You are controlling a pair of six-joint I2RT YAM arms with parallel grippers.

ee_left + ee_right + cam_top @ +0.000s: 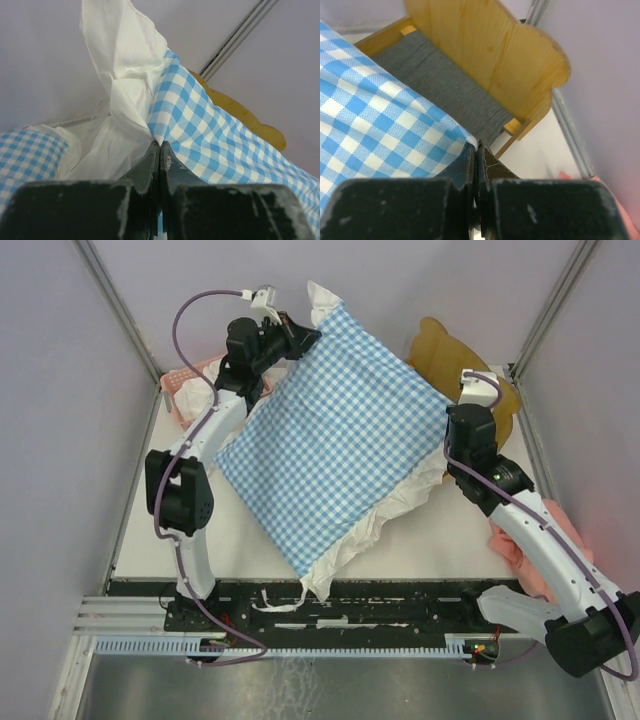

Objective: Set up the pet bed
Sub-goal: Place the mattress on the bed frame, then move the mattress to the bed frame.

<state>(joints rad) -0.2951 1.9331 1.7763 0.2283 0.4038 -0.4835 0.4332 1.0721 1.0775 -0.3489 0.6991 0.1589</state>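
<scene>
Your right claw (477, 146) was clamped on one corner of the gingham bedding (340, 430), and your left claw (159, 146) on the farther one. The pet bed (438, 345) stood at the far right corner of the tabletop (200, 550). I judge you needed the cloth taut.

From above we get only a slice of the bed (440, 348), the top of its headboard. The checked cover (340, 430) hides its rails and base. In the right wrist view the cover buries the bed's left part, and the picture's top edge cuts the headboard.

The pink basket (185, 385) sits mostly behind the left arm (200, 440). The pink cloth (570, 525) lies partly under the right arm (540, 530), and we cannot tell what it is. From above, the right claw (477, 149) has its tips hidden by its own wrist.
</scene>
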